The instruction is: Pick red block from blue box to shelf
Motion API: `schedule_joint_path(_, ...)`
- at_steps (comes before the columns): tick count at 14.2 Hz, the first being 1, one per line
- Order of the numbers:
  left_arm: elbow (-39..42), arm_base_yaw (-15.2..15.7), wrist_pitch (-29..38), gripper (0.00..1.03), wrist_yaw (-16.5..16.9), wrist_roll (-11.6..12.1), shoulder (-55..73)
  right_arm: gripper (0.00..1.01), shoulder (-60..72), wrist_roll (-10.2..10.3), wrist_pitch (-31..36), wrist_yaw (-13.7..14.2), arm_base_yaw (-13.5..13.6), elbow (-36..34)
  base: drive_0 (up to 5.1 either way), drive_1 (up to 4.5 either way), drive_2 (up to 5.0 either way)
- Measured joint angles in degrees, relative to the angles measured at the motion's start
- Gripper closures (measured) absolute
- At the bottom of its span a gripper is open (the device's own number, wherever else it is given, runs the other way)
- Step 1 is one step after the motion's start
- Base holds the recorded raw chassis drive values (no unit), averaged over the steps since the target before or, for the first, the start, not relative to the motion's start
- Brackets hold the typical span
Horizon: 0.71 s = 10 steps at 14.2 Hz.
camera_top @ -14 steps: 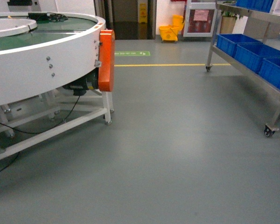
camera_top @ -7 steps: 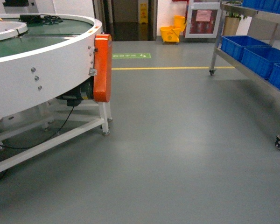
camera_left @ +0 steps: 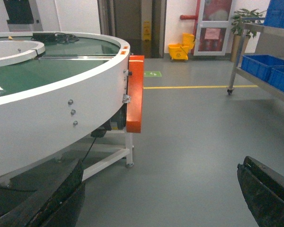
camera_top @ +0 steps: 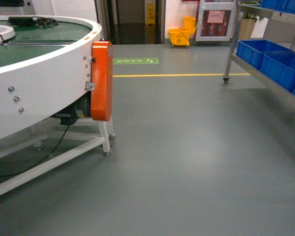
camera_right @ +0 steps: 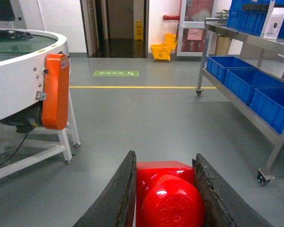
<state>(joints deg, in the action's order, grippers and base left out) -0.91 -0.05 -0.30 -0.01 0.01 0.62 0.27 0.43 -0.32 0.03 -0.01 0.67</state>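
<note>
The head camera looks forward and slightly down across grey floor [camera_top: 187,162], round conveyor table [camera_top: 44,83] left, shelf [camera_top: 265,64] right. Both wrist cameras sit at about the same height, facing the same way. All three views share the orange guard [camera_right: 56,92], the yellow floor line [camera_left: 194,87] and the mop bucket [camera_top: 179,36].

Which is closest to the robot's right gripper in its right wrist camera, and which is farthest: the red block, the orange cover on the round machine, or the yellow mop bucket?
1. The red block, held between the right gripper fingers, bottom centre.
2. The orange cover on the round machine, to the left.
3. The yellow mop bucket, far back by the wall, near the middle.
</note>
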Motion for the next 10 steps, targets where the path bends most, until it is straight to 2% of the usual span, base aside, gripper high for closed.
schedule_joint_path(7,0.00,0.00,0.20,0.05,0.02,0.00,0.00,0.75,0.00,0.00,-0.07,0.00,0.00,0.00,0.0,4.36,-4.3)
schedule_joint_path(10,0.00,0.00,0.57,0.05,0.00,0.00,0.00,0.75,0.00,0.00,0.44,0.00,0.00,0.00,0.0,0.00,0.0)
